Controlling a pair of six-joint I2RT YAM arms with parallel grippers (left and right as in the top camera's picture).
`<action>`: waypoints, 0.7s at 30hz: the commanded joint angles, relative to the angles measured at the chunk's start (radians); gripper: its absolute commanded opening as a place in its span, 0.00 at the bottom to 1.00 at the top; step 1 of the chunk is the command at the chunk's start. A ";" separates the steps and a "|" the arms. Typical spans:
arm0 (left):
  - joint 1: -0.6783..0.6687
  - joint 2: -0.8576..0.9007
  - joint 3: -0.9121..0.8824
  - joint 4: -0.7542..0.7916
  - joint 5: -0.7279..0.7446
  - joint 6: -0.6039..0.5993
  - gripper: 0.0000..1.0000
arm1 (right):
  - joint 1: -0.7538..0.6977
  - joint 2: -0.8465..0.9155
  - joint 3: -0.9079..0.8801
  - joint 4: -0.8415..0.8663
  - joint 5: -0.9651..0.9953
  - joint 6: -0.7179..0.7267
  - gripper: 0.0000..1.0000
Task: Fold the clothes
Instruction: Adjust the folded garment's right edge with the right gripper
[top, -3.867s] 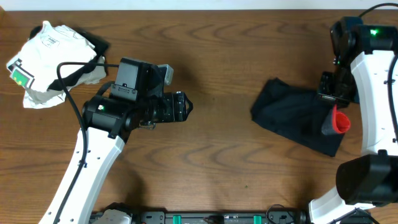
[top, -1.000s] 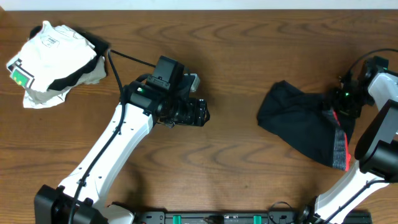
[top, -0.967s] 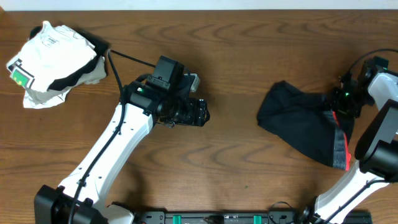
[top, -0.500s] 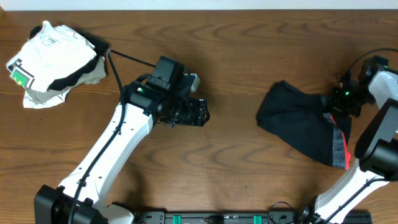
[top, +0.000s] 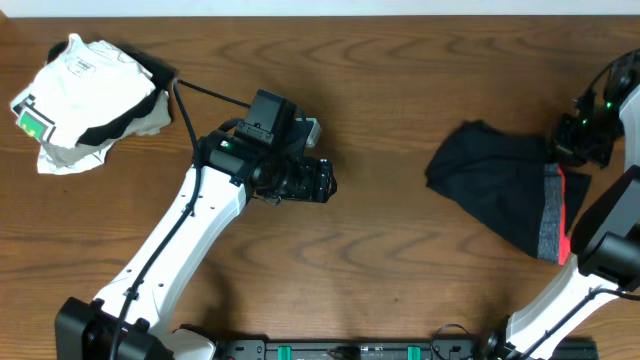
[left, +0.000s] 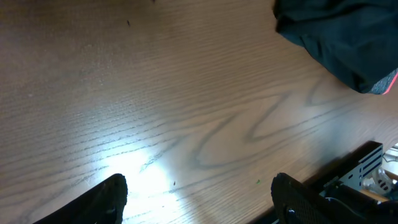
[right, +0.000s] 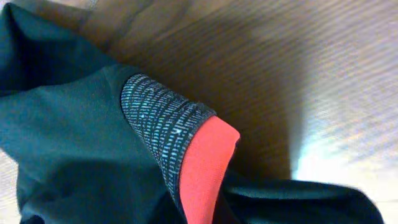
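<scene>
Beneath the right gripper (top: 574, 143), whose grip cannot be told, the clothes (top: 495, 190) have slid farther from the wide-spread, idle left gripper (left: 199, 200) and lie flatter, probably readying a fold.

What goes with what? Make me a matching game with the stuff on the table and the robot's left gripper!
Things:
1. black shorts
2. white cloth
3. left gripper
4. waistband

Place, colour or state:
A. bunched up in the far left corner of the table
B. grey with a red edge
C. lying on the right side of the table
D. open, over bare wood near the middle

Pairs: 1-C, 2-A, 3-D, 4-B
</scene>
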 joint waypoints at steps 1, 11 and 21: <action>0.000 -0.002 0.017 0.001 -0.010 0.020 0.76 | 0.001 0.010 0.045 -0.010 0.027 0.033 0.01; 0.000 -0.002 0.017 0.000 -0.010 0.020 0.76 | 0.000 0.010 0.045 0.010 0.092 0.060 0.05; 0.000 -0.002 0.017 0.001 -0.010 0.020 0.76 | 0.000 0.010 0.045 0.010 0.091 0.060 0.07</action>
